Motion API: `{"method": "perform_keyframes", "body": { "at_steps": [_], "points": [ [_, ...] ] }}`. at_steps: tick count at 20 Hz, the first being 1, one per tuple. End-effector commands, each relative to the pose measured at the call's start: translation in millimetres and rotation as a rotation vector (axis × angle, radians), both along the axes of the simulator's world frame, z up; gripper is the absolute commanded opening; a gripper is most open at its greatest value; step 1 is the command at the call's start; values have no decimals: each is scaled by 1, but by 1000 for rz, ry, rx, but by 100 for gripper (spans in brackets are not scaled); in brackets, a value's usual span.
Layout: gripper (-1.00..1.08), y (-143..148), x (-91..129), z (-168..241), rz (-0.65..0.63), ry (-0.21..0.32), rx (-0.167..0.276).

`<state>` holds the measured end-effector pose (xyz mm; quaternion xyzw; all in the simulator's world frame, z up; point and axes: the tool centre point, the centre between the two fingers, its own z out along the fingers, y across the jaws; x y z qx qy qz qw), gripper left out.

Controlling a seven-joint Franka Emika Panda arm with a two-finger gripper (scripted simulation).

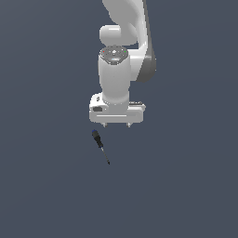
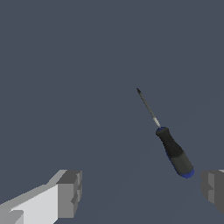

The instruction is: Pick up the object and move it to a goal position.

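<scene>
The screwdriver [image 1: 99, 142] lies flat on the grey floor, black handle with a bluish butt end toward the arm and thin dark shaft pointing away. In the wrist view the screwdriver [image 2: 171, 145] lies off to one side, its butt near one finger. My gripper [image 1: 116, 124] hovers above the floor, just to the exterior view's right of the handle, not touching it. It is open and empty; its two grey fingertips [image 2: 70, 192] stand wide apart in the wrist view, gripper midpoint [image 2: 142, 189].
The white arm [image 1: 122, 56] rises behind the gripper. The plain grey floor [image 1: 46, 186] surrounds everything. No goal marker shows.
</scene>
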<state>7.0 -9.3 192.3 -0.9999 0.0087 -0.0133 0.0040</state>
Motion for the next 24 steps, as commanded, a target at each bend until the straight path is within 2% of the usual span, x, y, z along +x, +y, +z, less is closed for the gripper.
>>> {"method": "perform_keyframes", "body": {
  "at_steps": [1,11,24],
  "points": [
    [100,0,0,0,0,0,0],
    [100,9,6,23,48,-51,-8],
    [100,-3,9,4,103,-40,-14]
  ]
}}
